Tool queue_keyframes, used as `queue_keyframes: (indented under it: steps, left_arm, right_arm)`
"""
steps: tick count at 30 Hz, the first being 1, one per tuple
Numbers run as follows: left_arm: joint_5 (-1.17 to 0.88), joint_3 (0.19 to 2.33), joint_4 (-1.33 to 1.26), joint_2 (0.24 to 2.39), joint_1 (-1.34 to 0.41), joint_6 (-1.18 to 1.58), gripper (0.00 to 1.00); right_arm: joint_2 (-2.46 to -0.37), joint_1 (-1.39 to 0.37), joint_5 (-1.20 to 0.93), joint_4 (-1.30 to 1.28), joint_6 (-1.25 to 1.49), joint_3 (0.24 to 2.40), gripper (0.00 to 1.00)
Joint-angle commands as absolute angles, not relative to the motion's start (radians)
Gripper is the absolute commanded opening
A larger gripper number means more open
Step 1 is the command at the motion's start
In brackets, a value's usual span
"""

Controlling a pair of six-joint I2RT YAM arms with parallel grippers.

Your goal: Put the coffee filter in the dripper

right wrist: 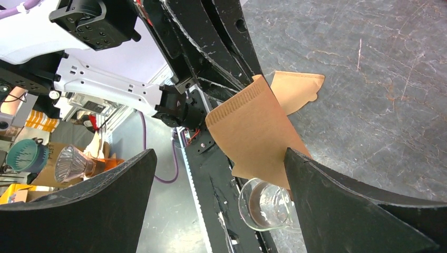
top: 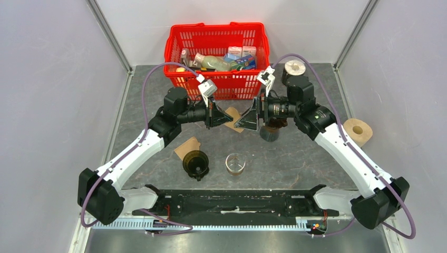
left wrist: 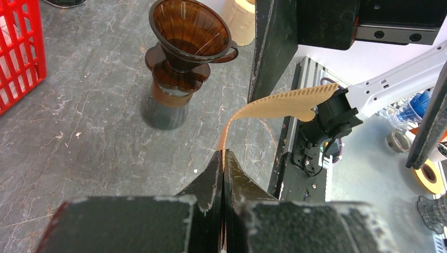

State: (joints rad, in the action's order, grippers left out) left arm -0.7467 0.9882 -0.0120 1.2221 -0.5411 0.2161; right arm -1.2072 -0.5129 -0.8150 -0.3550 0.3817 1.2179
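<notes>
My left gripper [left wrist: 224, 154] is shut on the edge of a brown paper coffee filter [left wrist: 287, 104], which stands up above the table and bends over to one side. In the top view the left gripper [top: 221, 116] and the open right gripper [top: 245, 120] face each other with the filter [top: 232, 118] between them. The filter [right wrist: 253, 129] reaches in between the fingers of the right gripper [right wrist: 219, 153], close to one finger; contact cannot be told. A brown dripper [left wrist: 188, 29] sits on a dark cup [top: 269, 133], largely under the right wrist.
A second dark dripper [top: 196, 163] stands near the front, with another filter [top: 187, 147] lying beside it. A glass cup [top: 235, 163] is to its right. A red basket [top: 216, 27] of goods stands behind; a paper roll [top: 358, 131] and a tape roll [top: 294, 68] are at the right.
</notes>
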Motion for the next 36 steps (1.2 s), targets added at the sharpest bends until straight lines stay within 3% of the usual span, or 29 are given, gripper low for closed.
queue_keyframes:
  steps: [1, 13, 27, 36]
  left_arm:
    - [-0.776, 1.025, -0.058, 1.219, -0.546, 0.218, 0.02]
    - [-0.774, 1.022, -0.057, 1.218, -0.546, 0.216, 0.02]
    - [-0.798, 1.016, -0.058, 1.212, -0.546, 0.214, 0.02]
    - [-0.788, 1.017, -0.058, 1.217, -0.547, 0.218, 0.02]
  right_arm:
    - [-1.183, -0.514, -0.835, -0.302, 0.390, 1.214, 0.99]
    - [-1.091, -0.514, -0.517, -0.380, 0.338, 1.214, 0.99]
    - [-1.109, -0.514, -0.422, -0.357, 0.343, 1.235, 0.99]
    - [-1.164, -0.513, -0.568, -0.279, 0.383, 1.254, 0.99]
